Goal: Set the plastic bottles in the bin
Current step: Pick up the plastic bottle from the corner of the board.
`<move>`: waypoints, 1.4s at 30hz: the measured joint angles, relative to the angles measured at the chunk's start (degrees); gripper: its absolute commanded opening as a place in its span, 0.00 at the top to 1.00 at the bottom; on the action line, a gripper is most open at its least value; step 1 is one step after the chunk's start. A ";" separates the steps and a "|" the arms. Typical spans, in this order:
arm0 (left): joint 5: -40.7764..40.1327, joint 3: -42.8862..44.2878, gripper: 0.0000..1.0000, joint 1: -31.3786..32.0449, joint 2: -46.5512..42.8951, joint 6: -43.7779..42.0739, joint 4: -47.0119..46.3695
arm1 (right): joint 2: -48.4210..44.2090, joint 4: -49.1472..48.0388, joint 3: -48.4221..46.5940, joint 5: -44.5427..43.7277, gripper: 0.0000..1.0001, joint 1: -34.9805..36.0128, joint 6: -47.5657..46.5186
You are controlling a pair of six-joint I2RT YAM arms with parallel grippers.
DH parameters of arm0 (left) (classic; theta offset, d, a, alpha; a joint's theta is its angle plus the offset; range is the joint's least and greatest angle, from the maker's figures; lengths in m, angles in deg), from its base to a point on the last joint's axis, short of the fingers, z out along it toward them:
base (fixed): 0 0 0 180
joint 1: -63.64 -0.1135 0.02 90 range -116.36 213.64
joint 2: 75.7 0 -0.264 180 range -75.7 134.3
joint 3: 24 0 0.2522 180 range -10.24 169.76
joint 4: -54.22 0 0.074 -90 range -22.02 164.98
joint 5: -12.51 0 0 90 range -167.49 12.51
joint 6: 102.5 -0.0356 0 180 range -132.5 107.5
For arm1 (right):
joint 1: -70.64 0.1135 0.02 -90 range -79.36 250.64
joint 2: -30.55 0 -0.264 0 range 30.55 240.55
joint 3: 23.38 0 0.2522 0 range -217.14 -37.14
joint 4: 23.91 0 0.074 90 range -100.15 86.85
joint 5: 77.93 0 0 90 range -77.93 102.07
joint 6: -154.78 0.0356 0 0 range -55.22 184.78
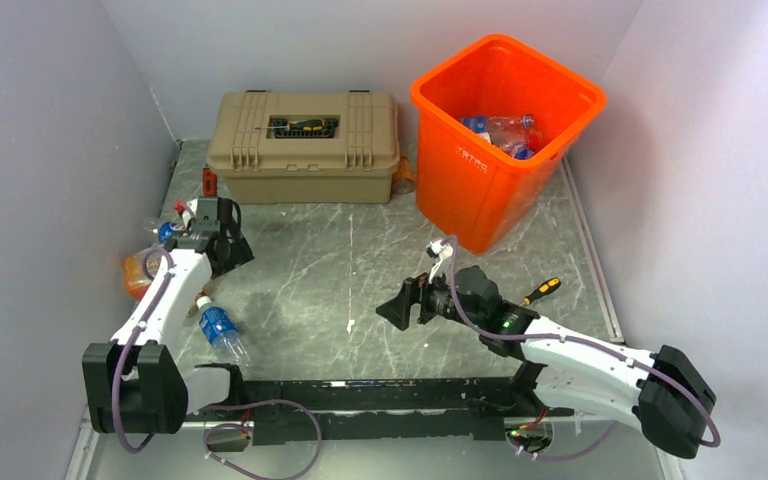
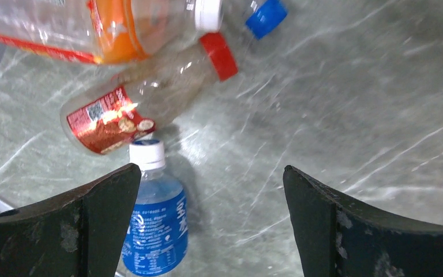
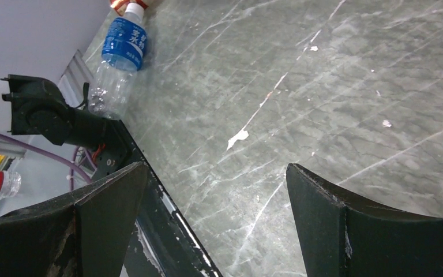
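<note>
The orange bin (image 1: 480,170) stands at the back right with several plastic bottles (image 1: 505,133) inside. More bottles lie at the left: a blue-label, white-capped one (image 1: 220,330) (image 2: 153,225) (image 3: 124,49), a red-label, red-capped one (image 2: 144,109), an orange-wrapped one (image 1: 135,275) (image 2: 92,29), and a blue cap (image 2: 265,17) of another. My left gripper (image 1: 228,240) (image 2: 210,169) is open and empty above the floor, just right of the blue-label bottle. My right gripper (image 1: 392,305) (image 3: 216,167) is open and empty over mid-table.
A tan toolbox (image 1: 305,150) with a screwdriver (image 1: 305,126) on its lid stands at the back. Another yellow-handled screwdriver (image 1: 543,290) lies by the right arm. A small paper scrap (image 3: 237,137) lies on the marble surface. Grey walls close both sides.
</note>
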 measured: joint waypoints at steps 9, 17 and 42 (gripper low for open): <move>-1.16 -4.02 0.00 0.02 3.48 1.90 0.96 | 5.27 -2.62 -1.07 -0.42 0.05 2.45 -0.04; -4.50 -3.82 0.01 -0.87 9.03 4.15 1.29 | 11.78 -2.60 -7.87 -2.49 0.05 7.21 -0.63; 0.28 -11.34 0.01 -4.92 -0.26 25.20 13.49 | 6.56 3.21 -9.79 -21.18 0.02 19.65 -3.61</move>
